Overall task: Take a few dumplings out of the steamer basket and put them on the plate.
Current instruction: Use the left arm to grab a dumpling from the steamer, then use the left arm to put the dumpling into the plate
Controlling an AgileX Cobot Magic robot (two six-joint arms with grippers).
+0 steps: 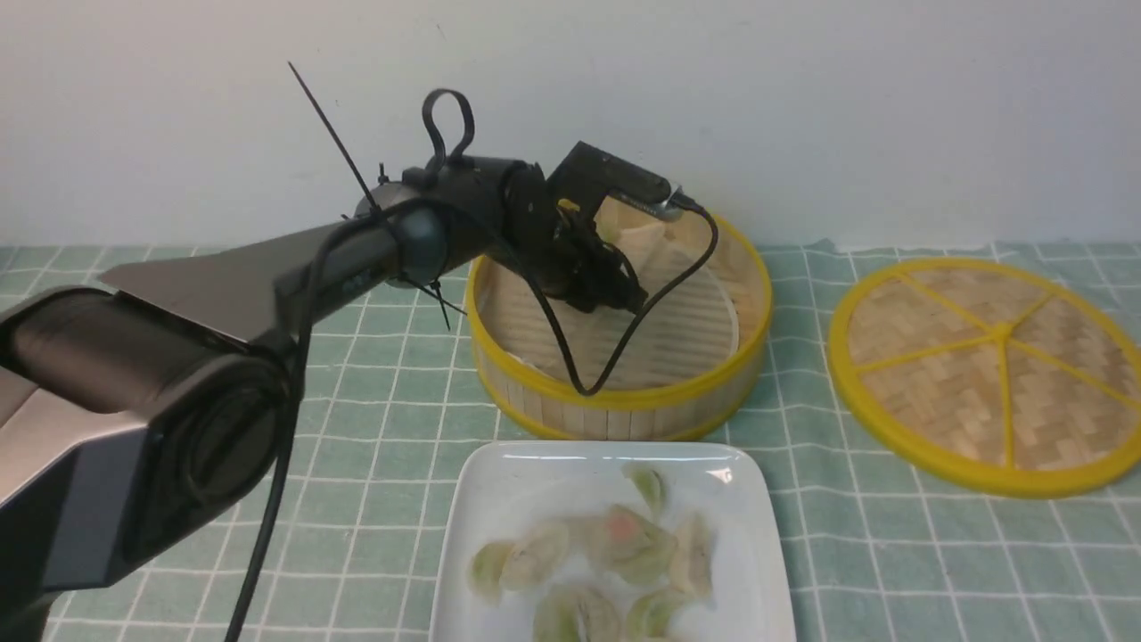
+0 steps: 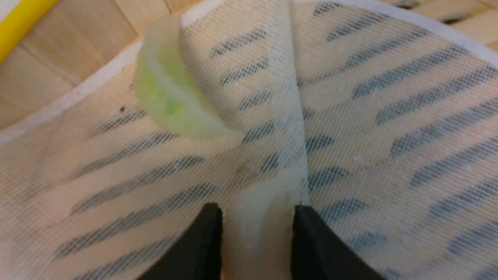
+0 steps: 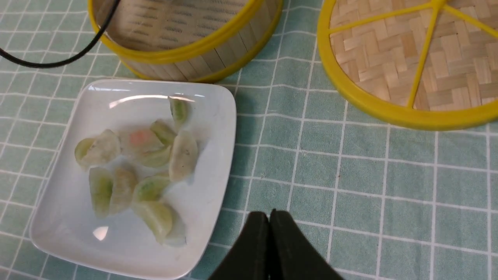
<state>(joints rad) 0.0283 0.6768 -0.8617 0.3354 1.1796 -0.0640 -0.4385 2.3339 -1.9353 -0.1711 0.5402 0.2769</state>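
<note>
Left gripper (image 2: 256, 212): lowered into the steamer basket (image 1: 615, 406), jaws part-way apart on either side of a pale lump (image 2: 258, 217) at the foot of a raised fold in the liner (image 2: 389, 116). Whether the lump is clamped or merely flanked cannot be determined. Right gripper (image 3: 269, 241): jaws closed together, empty, over the cloth (image 3: 350, 175) beside the plate (image 3: 66, 233), which carries a cluster of dumplings (image 3: 183, 155). One green dumpling (image 2: 167, 97) lies in the basket near its wall, beside the fold. Hazard: if the jaws pinch mesh together with the lump, a lift would likely drag the liner up and roll the green dumpling. A soft wrapper may also tear or slip. Not verifiable: whether the lump is a dumpling or bunched liner. In the front view the arm and its cable mask the fingertips, and the plate is cut off at the frame edge.
</note>
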